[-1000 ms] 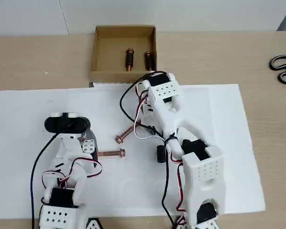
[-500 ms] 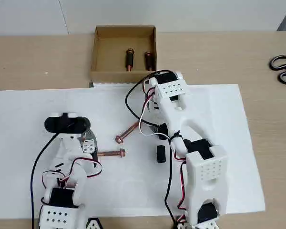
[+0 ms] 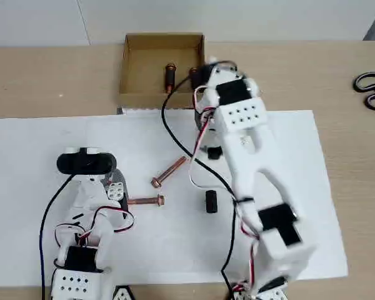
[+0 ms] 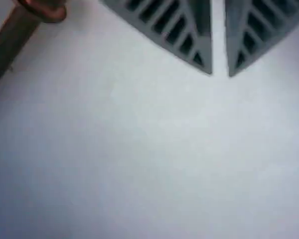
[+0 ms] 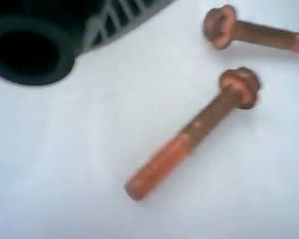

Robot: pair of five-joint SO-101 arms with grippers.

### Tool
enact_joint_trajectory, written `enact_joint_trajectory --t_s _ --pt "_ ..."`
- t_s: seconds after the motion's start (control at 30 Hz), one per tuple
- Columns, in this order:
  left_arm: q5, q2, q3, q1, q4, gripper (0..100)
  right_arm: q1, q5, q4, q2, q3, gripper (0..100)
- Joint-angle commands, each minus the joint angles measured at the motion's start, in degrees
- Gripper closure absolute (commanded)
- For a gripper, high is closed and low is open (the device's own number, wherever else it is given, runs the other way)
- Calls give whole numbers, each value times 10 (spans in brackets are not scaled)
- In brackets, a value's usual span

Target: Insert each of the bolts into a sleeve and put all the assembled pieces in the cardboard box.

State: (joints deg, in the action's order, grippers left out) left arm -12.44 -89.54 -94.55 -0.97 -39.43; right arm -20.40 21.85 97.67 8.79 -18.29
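Note:
Two copper bolts lie on the white paper: one slanted (image 3: pixel 170 172) (image 5: pixel 189 134) and one level (image 3: pixel 145 201) (image 5: pixel 254 32). My right gripper (image 3: pixel 211 149) (image 5: pixel 74 35) hangs over the paper between the slanted bolt and the cardboard box (image 3: pixel 128 69), shut on a black sleeve (image 3: pixel 214 152) (image 5: pixel 27 50) whose bore faces the wrist camera. A second black sleeve (image 3: pixel 210 201) lies loose on the paper. Two assembled pieces (image 3: pixel 170 75) rest inside the box. My left gripper (image 3: pixel 120 190) (image 4: pixel 219 74) sits low over the paper beside the level bolt (image 4: pixel 20 30), shut with nothing between its fingers.
The white paper (image 3: pixel 44 150) covers the middle of the wooden table. Scissors (image 3: pixel 372 87) lie at the far right edge. Black and red cables (image 3: pixel 175 125) hang from the right arm over the paper near the slanted bolt.
The right arm has stretched toward the box, carrying its sleeve away from the slanted bolt. The left arm, both bolts and the loose sleeve stay put.

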Motion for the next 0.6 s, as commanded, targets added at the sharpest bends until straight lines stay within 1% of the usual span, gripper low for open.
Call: enact_joint_trajectory --t_s 0.0,0.07,0.1,0.23,0.37,0.47,0.57 --pt "-39 0 89 10 -91 994 27 -5 12 -100 35 995" --pt "-49 1 135 16 -156 994 45 -5 11 -133 78 995" --pt "-49 1 148 23 -174 994 55 -5 11 -149 98 995" --pt "-25 1 196 50 -223 994 78 -4 9 -209 179 995" --pt "-21 6 287 54 -290 994 82 -2 7 -269 252 995" --pt "-21 63 364 57 -331 994 84 -2 7 -318 306 995" --pt "-42 180 480 75 -380 994 84 -2 7 -376 358 995"
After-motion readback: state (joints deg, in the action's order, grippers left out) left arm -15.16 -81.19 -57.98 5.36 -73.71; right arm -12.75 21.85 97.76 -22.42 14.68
